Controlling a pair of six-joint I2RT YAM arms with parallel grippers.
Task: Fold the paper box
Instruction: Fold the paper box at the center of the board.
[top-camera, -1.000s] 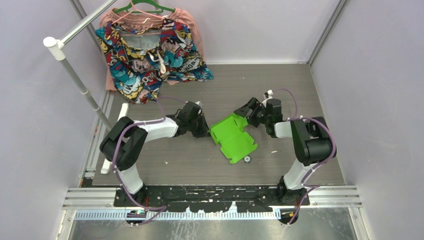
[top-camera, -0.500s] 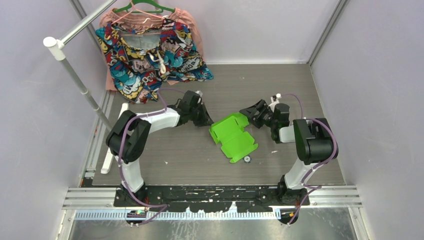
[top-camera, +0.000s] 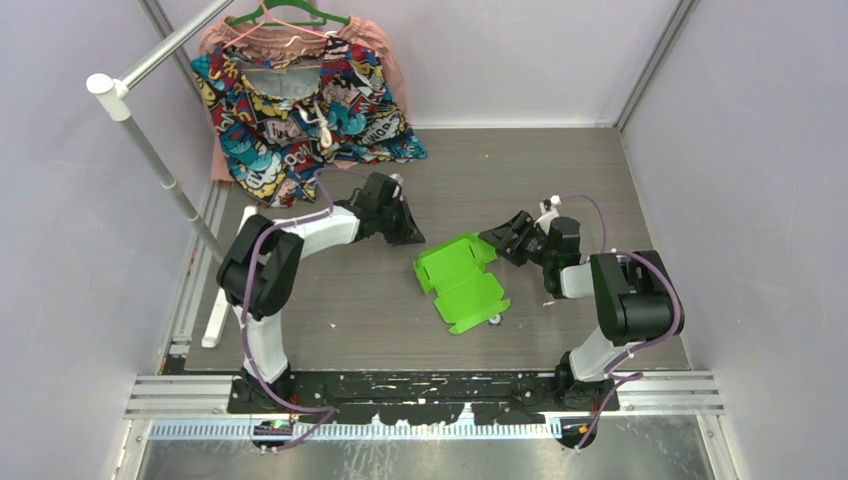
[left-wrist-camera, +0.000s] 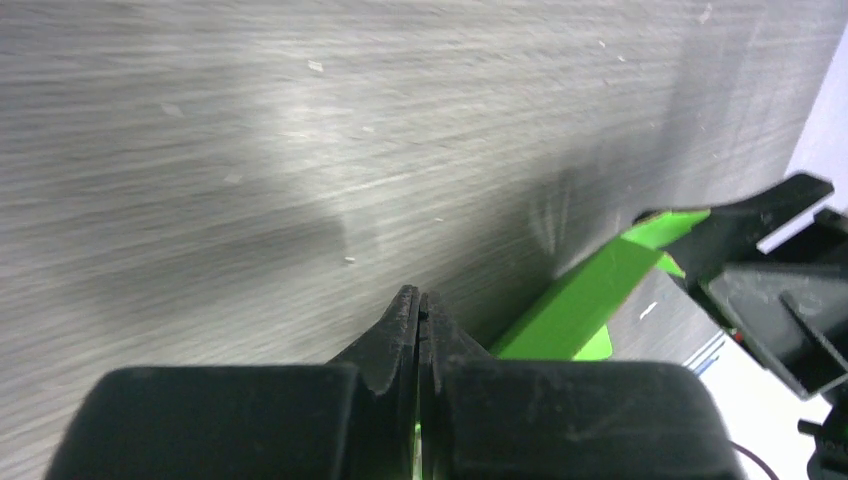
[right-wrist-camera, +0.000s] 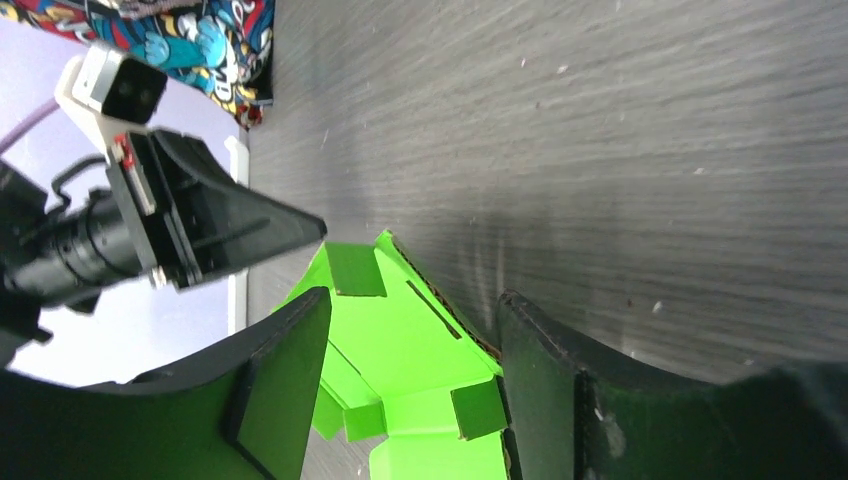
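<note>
L gripper shut, empty, backed off left of box. R gripper narrowing, part open astride box's far flap, no hold yet. The box lies betw. both, nudged nearer; fold prob. awaits regrasp.

The box is bright lime-green thin card, a die-cut sheet only partly folded and still open. Its near panel lies flat on the table, while the far part stands up in low walls and flaps with small square tabs and a slit. It lies askew near the table's middle, slightly toward the near edge.
</note>
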